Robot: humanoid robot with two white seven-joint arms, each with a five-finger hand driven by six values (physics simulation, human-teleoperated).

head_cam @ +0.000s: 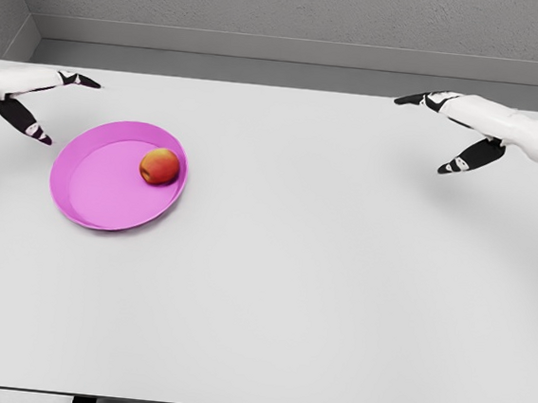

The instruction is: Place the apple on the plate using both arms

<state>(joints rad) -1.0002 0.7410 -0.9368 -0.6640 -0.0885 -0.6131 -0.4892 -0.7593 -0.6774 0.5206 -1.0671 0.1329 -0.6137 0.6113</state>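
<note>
A red-orange apple (159, 166) lies inside the pink plate (93, 194), close to its right rim, on the left part of the white table. My left hand (57, 105) hovers just left of and above the plate, fingers spread and holding nothing. Far off at the upper right, my right hand (433, 132) is also open and empty, well apart from the plate and the apple.
The white table (317, 292) stretches wide in front and to the right of the plate. A grey wall runs behind the table's far edge.
</note>
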